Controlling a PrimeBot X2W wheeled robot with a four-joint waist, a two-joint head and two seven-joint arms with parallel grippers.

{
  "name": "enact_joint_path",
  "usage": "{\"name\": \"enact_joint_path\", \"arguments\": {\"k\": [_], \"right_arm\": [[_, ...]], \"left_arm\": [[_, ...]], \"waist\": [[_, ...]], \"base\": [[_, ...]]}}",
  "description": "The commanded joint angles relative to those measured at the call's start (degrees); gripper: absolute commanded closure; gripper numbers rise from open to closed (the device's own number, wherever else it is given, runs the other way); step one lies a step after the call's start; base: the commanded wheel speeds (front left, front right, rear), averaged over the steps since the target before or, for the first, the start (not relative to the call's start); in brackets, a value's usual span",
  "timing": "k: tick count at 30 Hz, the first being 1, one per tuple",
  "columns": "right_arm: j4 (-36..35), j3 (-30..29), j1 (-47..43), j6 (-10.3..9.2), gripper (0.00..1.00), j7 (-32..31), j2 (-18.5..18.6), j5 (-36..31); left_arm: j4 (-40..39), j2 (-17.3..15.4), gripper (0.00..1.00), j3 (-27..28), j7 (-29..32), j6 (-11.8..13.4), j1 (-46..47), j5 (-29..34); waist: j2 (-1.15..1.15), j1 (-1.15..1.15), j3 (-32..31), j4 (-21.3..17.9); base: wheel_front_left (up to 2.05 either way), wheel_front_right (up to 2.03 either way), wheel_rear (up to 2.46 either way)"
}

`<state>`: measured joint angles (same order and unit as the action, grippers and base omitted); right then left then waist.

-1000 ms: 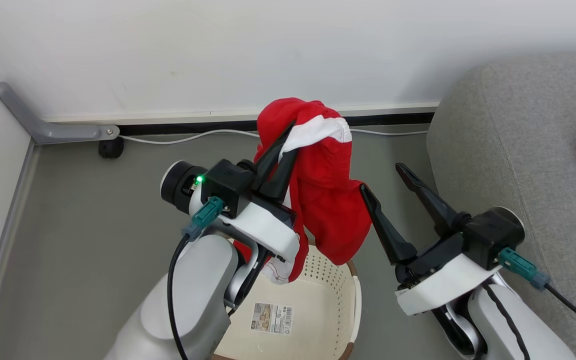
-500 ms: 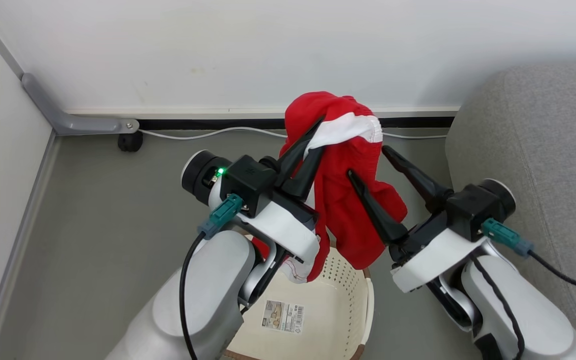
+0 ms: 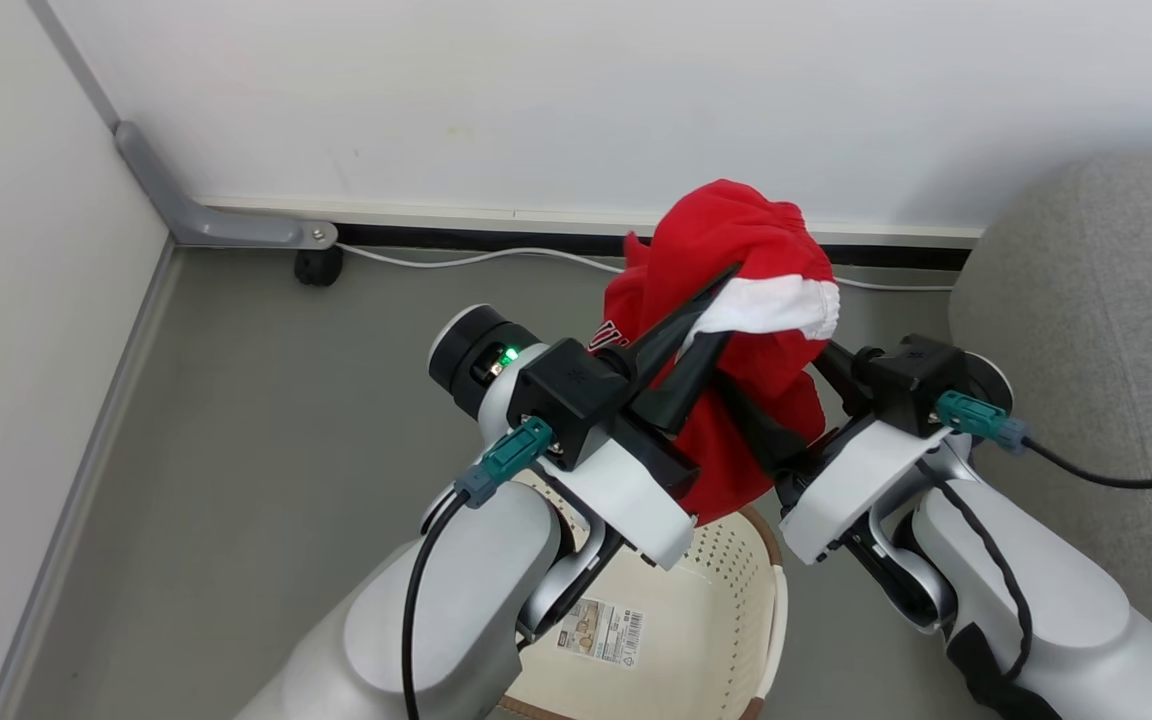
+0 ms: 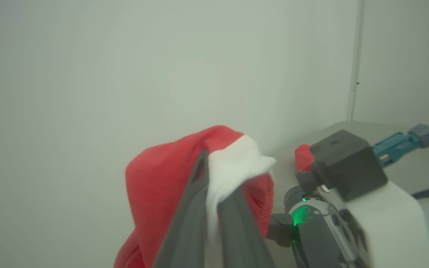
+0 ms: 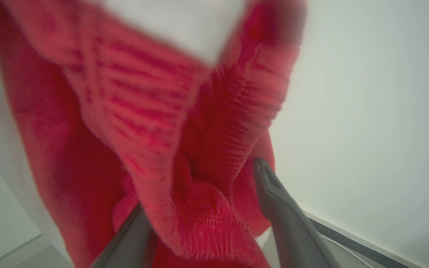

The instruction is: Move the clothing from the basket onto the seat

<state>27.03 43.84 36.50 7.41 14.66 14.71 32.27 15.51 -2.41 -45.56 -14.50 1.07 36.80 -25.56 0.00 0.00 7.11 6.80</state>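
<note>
Watching through the head camera, I see the left gripper (image 3: pixel 726 305) raised above the basket (image 3: pixel 771 620). Its jaws are pinched tight on the clothing (image 3: pixel 726 230) at the white band, which bulges out just past the tips. The clothing hangs from that pinch as a red bundle in mid-air, over the basket's far rim and in front of the wall (image 3: pixel 576 90).

In my left wrist view the two fingers (image 4: pixel 188 208) stand close together. White cloth is squeezed between them and red cloth is draped over the left one. Beside them sits the right arm's dark camera block (image 4: pixel 343 163) with its teal plug (image 4: pixel 395 145).

The right gripper (image 5: pixel 199 190) comes in from the right and low, its fingers reaching into the bundle's lower folds. In its own view the jaws stand wide, with a red fold hanging between them and brushing one finger (the picture is blurred, so I cannot tell how firmly). They are not clamped on it.

The basket stands on the grey floor (image 3: pixel 266 420) below both arms, and a barcode label (image 3: pixel 601 632) shows on its inner wall. The seat (image 3: pixel 1086 280) lies at the right edge of the head view, beyond the right arm and apart from the clothing. A white cable (image 3: pixel 476 258) runs along the foot of the wall.
</note>
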Motion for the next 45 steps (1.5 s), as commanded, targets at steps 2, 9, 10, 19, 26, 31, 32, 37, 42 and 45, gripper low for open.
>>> {"name": "enact_joint_path", "arguments": {"k": [2,9,10,19,26,31,32,37,42,45], "right_arm": [[-0.78,1.64,1.43,0.08,0.00,0.34,-0.11,1.18],[-0.19,6.84,3.64,0.08,0.22,0.34,0.28,4.98],[-0.17,7.30,3.83,0.08,0.62,0.34,0.30,5.46],[-2.49,5.46,2.89,0.08,1.00,0.34,0.93,6.94],[-5.71,0.37,-0.43,0.08,1.00,0.34,1.51,5.75],[-8.59,-5.01,-2.83,0.08,1.00,0.34,2.10,3.92],[-9.28,-6.33,-3.27,0.08,1.00,0.34,2.17,3.53],[-12.71,-12.52,-5.34,0.08,1.00,0.34,2.54,1.14],[-14.62,-16.23,-6.43,0.08,1.00,0.34,2.93,-0.18],[-15.53,-18.61,-7.18,0.08,1.00,0.34,3.09,-0.85]], "left_arm": [[-1.65,-0.47,1.00,1.38,-0.50,-0.06,2.54,-1.04],[-1.04,-0.47,1.00,0.71,-0.50,0.30,1.74,-1.72],[-0.98,-0.47,1.00,0.71,-0.50,0.35,1.69,-1.79],[0.63,-0.47,1.00,1.82,-0.50,0.67,0.81,-1.13],[3.33,-0.47,0.44,3.33,-0.50,-0.96,-0.45,0.29],[5.61,-0.47,0.00,4.42,-0.50,-2.94,-1.35,1.09],[5.84,-0.47,0.00,4.72,-0.50,-3.31,-1.54,1.11],[7.54,-0.47,0.00,5.96,-0.50,-4.94,-2.56,2.13],[8.33,-0.47,0.00,6.98,-0.50,-6.05,-3.63,3.29],[8.69,-0.47,0.00,7.60,-0.50,-6.75,-4.50,4.13]], "waist": [[0.00,0.00,-0.07,0.70],[0.00,0.00,0.11,1.68],[0.00,0.00,0.18,1.68],[0.00,0.00,1.03,0.24],[0.00,0.00,1.42,-1.90],[0.00,0.00,1.89,-3.61],[0.00,0.00,2.00,-3.97],[0.00,0.00,2.41,-6.16],[0.00,0.00,2.45,-8.22],[0.00,0.00,2.25,-10.00]], "base": [[0.00,0.00,0.00],[0.00,0.00,0.00],[0.00,0.00,0.00],[0.00,0.00,0.00],[0.00,0.00,0.00],[0.00,0.00,0.00],[0.00,0.00,0.00],[0.00,0.00,0.00],[0.00,0.00,0.00],[0.00,0.00,0.00]]}}
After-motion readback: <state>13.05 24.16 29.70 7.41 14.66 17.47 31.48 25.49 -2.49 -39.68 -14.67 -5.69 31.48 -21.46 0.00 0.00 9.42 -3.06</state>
